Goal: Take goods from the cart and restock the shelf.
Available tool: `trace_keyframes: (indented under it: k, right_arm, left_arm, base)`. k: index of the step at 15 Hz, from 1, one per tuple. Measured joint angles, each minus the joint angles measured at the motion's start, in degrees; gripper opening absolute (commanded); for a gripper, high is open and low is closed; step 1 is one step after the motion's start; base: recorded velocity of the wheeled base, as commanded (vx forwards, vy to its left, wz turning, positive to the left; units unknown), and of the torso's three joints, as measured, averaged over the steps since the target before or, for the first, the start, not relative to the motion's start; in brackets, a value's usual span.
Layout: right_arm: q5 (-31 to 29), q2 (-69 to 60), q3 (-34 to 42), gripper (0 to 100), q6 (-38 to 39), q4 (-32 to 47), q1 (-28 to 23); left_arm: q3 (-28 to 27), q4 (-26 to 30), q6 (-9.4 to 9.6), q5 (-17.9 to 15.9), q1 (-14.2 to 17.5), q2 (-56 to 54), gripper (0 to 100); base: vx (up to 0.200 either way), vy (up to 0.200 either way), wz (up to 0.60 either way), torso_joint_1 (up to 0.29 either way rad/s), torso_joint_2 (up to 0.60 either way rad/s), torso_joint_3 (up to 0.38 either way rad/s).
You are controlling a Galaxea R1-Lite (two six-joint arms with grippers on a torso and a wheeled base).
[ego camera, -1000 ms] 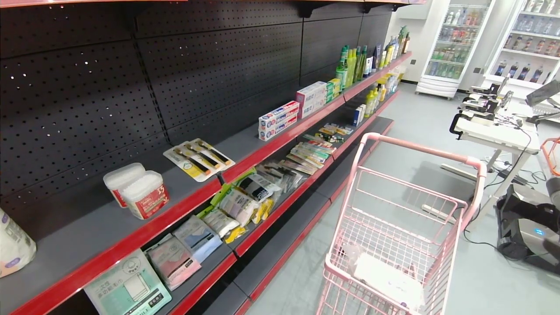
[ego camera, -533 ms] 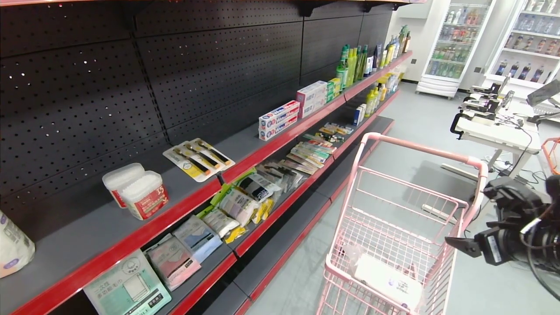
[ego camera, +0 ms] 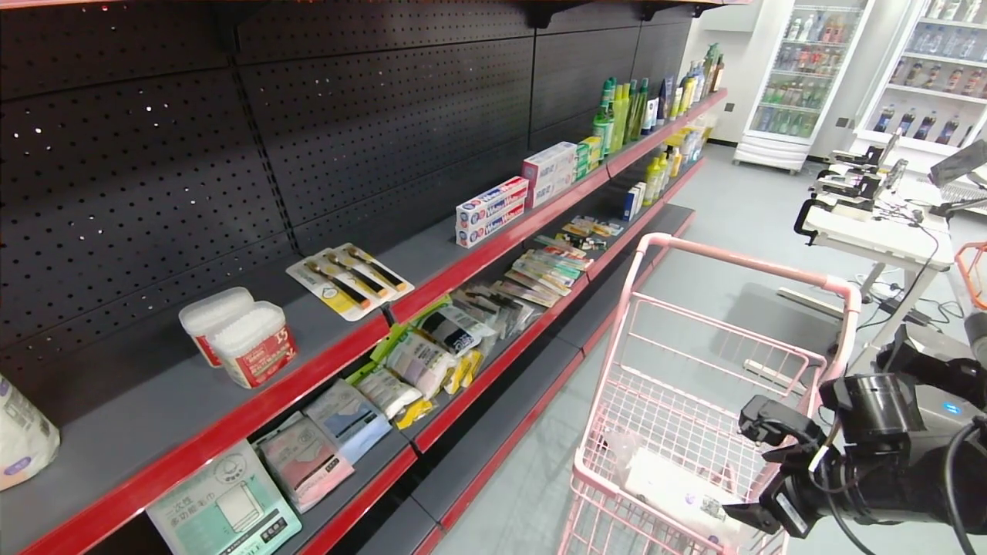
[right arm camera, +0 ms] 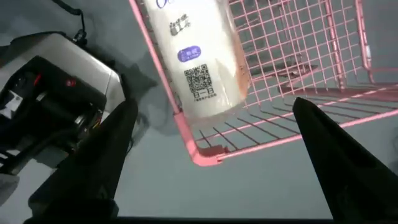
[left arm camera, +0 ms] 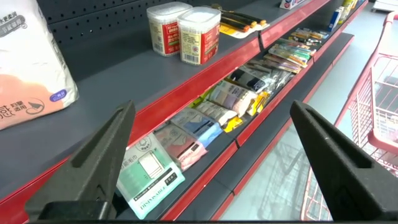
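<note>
A pink wire cart [ego camera: 802, 358] stands in the aisle beside the red-edged shelf [ego camera: 308, 381]. A white wrapped pack [ego camera: 678, 493] lies on the cart's floor, near its front corner. My right gripper [ego camera: 754, 472] hangs open just above the cart's right rim, over that pack. In the right wrist view the pack [right arm camera: 199, 56] lies between the spread fingers of the right gripper [right arm camera: 214, 102], below them, inside the cart [right arm camera: 208, 154]. My left gripper [left arm camera: 211, 109] is open and holds nothing, facing the shelf's front edge [left arm camera: 186, 87].
The shelf holds two cotton-swab tubs [ego camera: 239, 335], toothbrush cards [ego camera: 351, 277], toothpaste boxes [ego camera: 491, 210], bottles further along and a tissue pack [left arm camera: 31, 62]. Flat packets [ego camera: 416, 362] fill the tier below. A white table [ego camera: 879, 235] and drink coolers [ego camera: 794, 77] stand at the right.
My right arm has come into the head view from the right and moved down and left to the cart's rim. Cart and shelf goods have not moved.
</note>
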Motion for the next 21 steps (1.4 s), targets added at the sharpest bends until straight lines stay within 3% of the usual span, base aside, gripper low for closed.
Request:
trace_keyframes:
  k: [4, 21]
  right_arm:
    - [-0.18, 4.9, -0.72, 100, -0.24, -4.38, 2.13]
    - [-0.02, 10.23, -8.18, 100, -0.99, -4.44, 3.27]
  left_arm:
    - [0.0, 0.0, 0.0, 0.0, 0.0, 0.0, 100]
    - [0.0, 0.02, 0.0, 0.0, 0.0, 0.0, 100]
  base:
    - [0.0, 0.0, 0.0, -0.038, 0.09, 0.045]
    - [0.0, 0.0, 0.0, -0.148, 0.32, 0.172]
